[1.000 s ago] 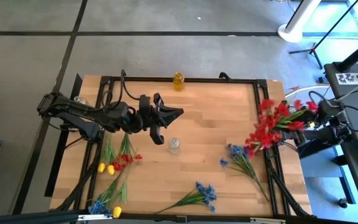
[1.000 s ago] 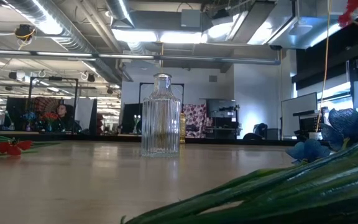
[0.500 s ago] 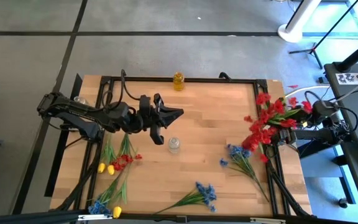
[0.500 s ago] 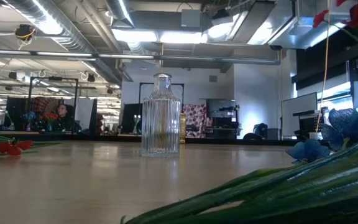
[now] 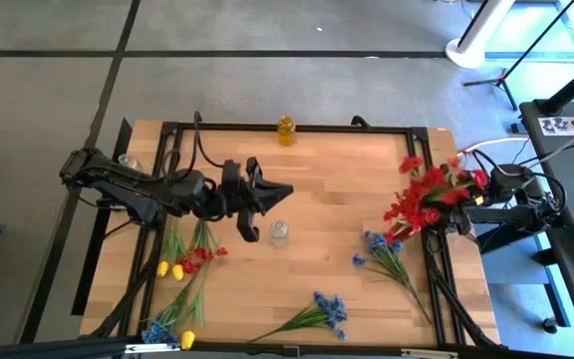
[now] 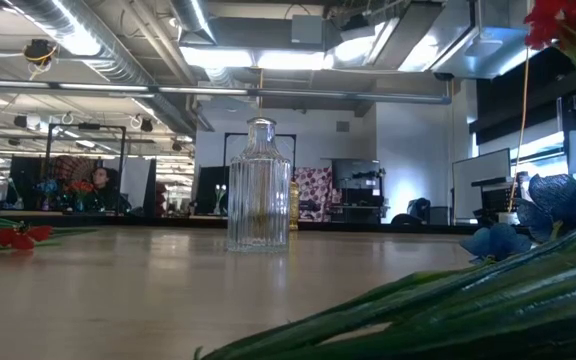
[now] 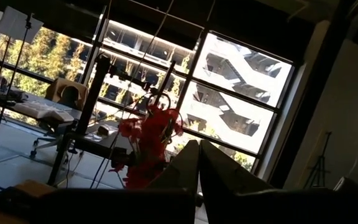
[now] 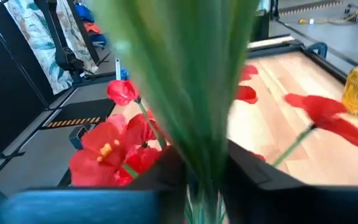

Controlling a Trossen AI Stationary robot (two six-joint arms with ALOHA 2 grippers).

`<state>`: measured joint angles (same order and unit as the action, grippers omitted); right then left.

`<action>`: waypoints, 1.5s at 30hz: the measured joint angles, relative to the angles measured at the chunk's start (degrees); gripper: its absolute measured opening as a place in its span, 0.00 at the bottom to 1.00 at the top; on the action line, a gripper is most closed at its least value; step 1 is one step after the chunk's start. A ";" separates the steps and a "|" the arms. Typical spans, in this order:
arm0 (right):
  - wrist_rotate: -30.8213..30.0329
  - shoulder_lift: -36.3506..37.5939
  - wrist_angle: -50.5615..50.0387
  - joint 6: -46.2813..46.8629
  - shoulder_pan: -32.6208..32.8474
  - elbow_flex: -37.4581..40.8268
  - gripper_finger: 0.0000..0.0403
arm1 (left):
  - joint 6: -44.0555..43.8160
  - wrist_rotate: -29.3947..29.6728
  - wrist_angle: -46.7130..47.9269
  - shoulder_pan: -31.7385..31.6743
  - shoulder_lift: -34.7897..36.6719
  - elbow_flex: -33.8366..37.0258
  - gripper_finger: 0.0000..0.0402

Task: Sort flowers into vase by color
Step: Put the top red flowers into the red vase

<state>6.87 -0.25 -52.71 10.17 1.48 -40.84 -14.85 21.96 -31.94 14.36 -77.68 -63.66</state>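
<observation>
Clear vase (image 5: 279, 233) empty; blue, yellow sprigs lie on worktop (image 5: 337, 189). Right tool (image 5: 463, 202) apparently pinches red flowers (image 5: 422, 199); left tool (image 5: 267, 199) pressed together.

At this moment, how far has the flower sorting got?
Done: nothing; the clear vase stands empty. In hand: the right tool holds the red flowers by their stems at the table's right edge. Left: blue flowers, another blue sprig and the mixed flowers lie loose on the table.

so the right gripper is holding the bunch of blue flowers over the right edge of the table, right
Not blue. The high view shows the right gripper holding the red flowers over the table's right edge; the blue flowers lie on the wood.
</observation>
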 joint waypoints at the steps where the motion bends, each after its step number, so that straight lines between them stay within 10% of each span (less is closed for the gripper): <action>1: 0.40 0.00 -0.21 0.19 0.00 -0.10 0.27 | 0.00 0.00 0.01 0.05 0.01 0.00 0.02; 13: 2.73 -6.44 -14.85 0.58 0.00 -13.41 0.60 | 0.01 0.05 0.95 -0.38 0.01 -0.02 0.02; 19: 0.25 -7.23 -13.96 2.92 0.00 -15.42 0.49 | -0.02 0.05 3.05 -0.92 0.01 -0.04 0.02; 28: 0.38 -7.26 -16.43 7.72 0.00 -11.12 0.04 | -1.40 0.04 2.91 -1.67 0.01 -0.04 0.02; 45: 1.71 -13.19 -25.28 7.34 0.00 -11.93 0.28 | -9.81 0.00 2.97 -1.54 0.01 -0.04 0.02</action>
<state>8.58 -13.45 -77.99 17.50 1.48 -52.77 -24.66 21.96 -28.97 12.82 -77.67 -63.70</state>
